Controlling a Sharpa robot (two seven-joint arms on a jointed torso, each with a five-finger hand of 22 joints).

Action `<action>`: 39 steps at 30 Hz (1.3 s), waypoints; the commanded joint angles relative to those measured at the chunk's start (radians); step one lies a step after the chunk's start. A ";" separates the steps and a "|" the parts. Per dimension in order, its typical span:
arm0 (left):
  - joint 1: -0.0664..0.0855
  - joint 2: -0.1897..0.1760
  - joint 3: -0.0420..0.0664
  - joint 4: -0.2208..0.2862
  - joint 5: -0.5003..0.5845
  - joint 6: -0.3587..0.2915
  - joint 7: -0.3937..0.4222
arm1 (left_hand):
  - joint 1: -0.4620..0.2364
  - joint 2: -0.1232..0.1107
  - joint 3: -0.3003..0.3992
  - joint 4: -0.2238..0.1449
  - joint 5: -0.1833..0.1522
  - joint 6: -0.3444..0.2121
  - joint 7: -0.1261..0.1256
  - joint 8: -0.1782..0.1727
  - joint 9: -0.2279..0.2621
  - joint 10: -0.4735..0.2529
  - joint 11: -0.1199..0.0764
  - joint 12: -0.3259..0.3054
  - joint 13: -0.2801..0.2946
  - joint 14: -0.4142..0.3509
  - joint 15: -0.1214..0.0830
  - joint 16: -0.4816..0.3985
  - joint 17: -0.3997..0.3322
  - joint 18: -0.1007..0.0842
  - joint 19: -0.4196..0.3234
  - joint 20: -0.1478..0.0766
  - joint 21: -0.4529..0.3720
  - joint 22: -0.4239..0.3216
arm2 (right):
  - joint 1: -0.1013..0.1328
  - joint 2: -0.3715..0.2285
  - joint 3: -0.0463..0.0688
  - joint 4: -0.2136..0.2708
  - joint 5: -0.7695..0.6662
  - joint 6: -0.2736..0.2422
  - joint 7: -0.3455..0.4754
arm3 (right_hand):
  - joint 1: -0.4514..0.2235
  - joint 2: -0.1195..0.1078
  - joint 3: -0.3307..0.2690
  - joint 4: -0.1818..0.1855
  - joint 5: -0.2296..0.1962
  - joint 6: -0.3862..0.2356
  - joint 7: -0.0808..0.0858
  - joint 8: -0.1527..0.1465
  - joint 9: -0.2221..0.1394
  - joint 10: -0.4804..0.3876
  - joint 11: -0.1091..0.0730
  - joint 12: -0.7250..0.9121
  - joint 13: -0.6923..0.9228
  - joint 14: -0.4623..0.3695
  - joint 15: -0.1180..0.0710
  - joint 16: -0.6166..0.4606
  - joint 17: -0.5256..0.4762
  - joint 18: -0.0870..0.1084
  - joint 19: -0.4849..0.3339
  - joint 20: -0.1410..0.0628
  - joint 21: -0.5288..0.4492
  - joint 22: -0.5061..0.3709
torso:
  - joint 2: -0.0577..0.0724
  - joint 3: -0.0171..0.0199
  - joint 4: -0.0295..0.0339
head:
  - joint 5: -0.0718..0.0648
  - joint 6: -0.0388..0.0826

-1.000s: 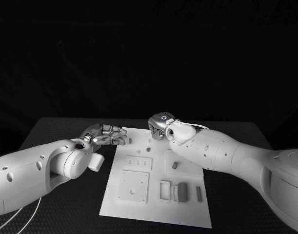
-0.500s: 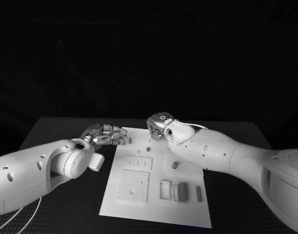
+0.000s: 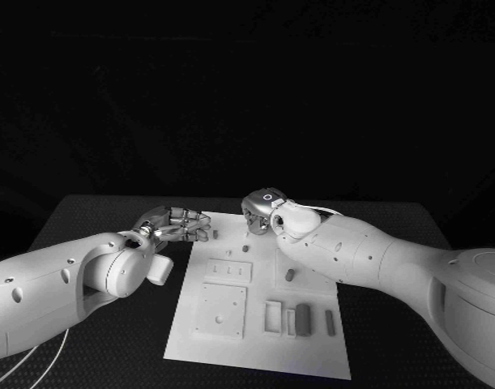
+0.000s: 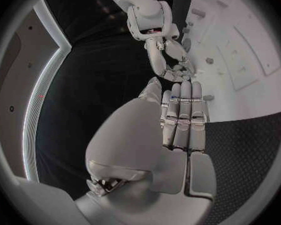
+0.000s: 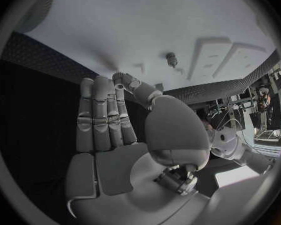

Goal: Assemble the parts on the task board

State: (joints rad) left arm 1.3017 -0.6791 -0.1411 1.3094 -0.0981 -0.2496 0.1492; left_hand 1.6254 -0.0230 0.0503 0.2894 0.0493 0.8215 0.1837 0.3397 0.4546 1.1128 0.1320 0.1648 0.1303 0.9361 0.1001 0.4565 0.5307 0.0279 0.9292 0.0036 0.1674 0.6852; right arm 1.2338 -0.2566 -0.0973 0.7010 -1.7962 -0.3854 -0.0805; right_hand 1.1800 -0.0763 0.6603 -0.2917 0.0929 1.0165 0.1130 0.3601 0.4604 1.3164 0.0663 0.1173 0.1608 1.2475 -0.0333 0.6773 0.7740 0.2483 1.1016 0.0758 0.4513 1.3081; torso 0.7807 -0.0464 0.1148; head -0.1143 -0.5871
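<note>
We judge the small parts on the task board light, stiff and slippery; pinch their long sides. Our left robot hand and right robot hand hover at the board's far edge, fingers together, only the right one holding a small part.

light: dim, dark backdrop | glare: pale task board bright | wrist views: fisheye-bent edges

Head camera looks down; wrist cameras sit close, sharing the task board.

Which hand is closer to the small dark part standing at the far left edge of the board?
Left. The left hand is right beside that part; the right hand is farther along the task board's far edge.
</note>
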 commanded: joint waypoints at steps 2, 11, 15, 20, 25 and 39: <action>0.001 0.002 0.001 0.000 -0.003 0.008 0.008 | -0.009 -0.001 -0.008 0.001 0.002 0.008 0.001 -0.007 -0.001 0.008 0.001 -0.007 -0.001 0.006 0.003 -0.005 0.002 0.005 0.007 0.000 -0.005 -0.001 | -0.001 0.001 -0.002 -0.001 0.009 0.038 0.009 | 0.001 -0.005 0.006 -0.001 0.003 -0.011 0.007 -0.005 -0.001 -0.008 0.008 -0.011 -0.002 -0.016 0.003 -0.009 -0.004 0.014 -0.013 0.004 0.007 0.025 | 0.000 -0.0003 -0.0004 | 0.000 0.000; 0.001 0.001 0.001 -0.001 -0.003 0.008 0.005 | -0.010 -0.002 -0.008 0.001 0.002 0.007 0.001 -0.008 -0.002 0.008 0.001 -0.008 -0.001 0.006 0.003 -0.006 0.003 0.005 0.007 0.000 -0.006 -0.001 | -0.001 0.004 -0.005 -0.015 0.054 0.031 0.018 | -0.021 -0.056 0.000 0.004 0.003 -0.139 0.060 -0.079 -0.032 -0.143 0.054 -0.055 -0.032 -0.033 0.042 -0.013 -0.011 0.014 -0.041 0.017 0.016 0.024 | 0.001 -0.0003 -0.0007 | 0.000 0.000; 0.001 0.001 0.001 0.000 -0.003 0.007 0.005 | -0.011 -0.002 -0.009 0.001 0.002 0.006 0.002 -0.009 -0.002 0.007 0.002 -0.010 -0.001 0.006 0.004 -0.008 0.004 0.005 0.006 0.000 -0.007 -0.001 | -0.001 0.004 -0.006 -0.015 0.066 0.001 0.018 | -0.041 -0.090 0.001 0.013 0.003 -0.203 0.046 -0.108 -0.048 -0.233 0.080 -0.056 -0.063 -0.051 0.065 -0.013 -0.011 0.014 -0.055 0.024 0.015 0.022 | 0.001 -0.0004 -0.0009 | 0.000 0.000; 0.001 -0.002 0.001 -0.001 -0.003 0.007 0.005 | -0.011 -0.003 -0.009 0.001 0.002 0.005 0.002 -0.010 -0.002 0.007 0.002 -0.011 -0.001 0.006 0.004 -0.009 0.004 0.005 0.006 0.000 -0.007 -0.001 | -0.001 -0.006 -0.006 -0.006 0.070 -0.029 0.015 | -0.043 -0.111 0.011 0.021 0.003 -0.224 0.043 -0.112 -0.052 -0.272 0.091 -0.053 -0.081 -0.068 0.076 -0.012 -0.012 0.014 -0.069 0.029 0.013 0.023 | 0.002 -0.0003 -0.0012 | 0.000 0.002; 0.003 -0.010 0.001 0.001 -0.003 0.005 0.005 | -0.011 -0.002 -0.009 0.001 0.002 0.005 0.002 -0.010 -0.002 0.007 0.002 -0.011 -0.001 0.006 0.004 -0.009 0.005 0.005 0.006 0.000 -0.007 -0.001 | 0.001 -0.047 -0.005 0.048 0.100 -0.087 0.026 | -0.045 -0.122 0.015 0.035 0.002 -0.225 0.053 -0.106 -0.050 -0.269 0.090 -0.046 -0.085 -0.069 0.076 -0.005 -0.010 0.014 -0.068 0.030 0.018 0.024 | 0.002 0.0002 -0.0034 | 0.000 0.006; 0.007 -0.039 0.001 0.016 -0.003 0.001 0.010 | -0.010 -0.004 -0.009 0.000 0.002 0.006 0.002 -0.010 -0.002 0.008 0.002 -0.012 -0.001 0.006 0.004 -0.011 0.007 0.005 0.006 0.000 -0.008 -0.001 | 0.067 -0.315 0.063 0.323 0.317 0.036 0.020 | -0.077 -0.148 -0.029 0.065 0.002 -0.161 0.040 -0.036 0.023 -0.170 -0.023 0.426 0.551 -0.044 -0.029 0.303 0.119 0.014 -0.012 -0.030 0.251 0.026 | 0.006 0.0042 -0.0204 | -0.004 0.029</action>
State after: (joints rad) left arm 1.3072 -0.7186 -0.1411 1.3220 -0.0983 -0.2511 0.1488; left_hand 1.6214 -0.0270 0.0449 0.2893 0.0493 0.8215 0.1837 0.3359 0.4538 1.1128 0.1321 0.1570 0.1303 0.9397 0.1037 0.4523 0.5359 0.0228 0.9292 0.0036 0.1634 0.6854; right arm 1.2955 -0.5580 -0.0333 1.0076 -1.5740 -0.4332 -0.0511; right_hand 1.1078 -0.2218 0.6310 -0.2310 0.0966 0.8559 0.1556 0.3194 0.4790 1.1724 0.0425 0.5100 0.6515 1.1980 -0.0577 0.9605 0.8887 0.2576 1.0865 0.0515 0.6831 1.3104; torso 0.7857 -0.0441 0.1023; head -0.1213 -0.5611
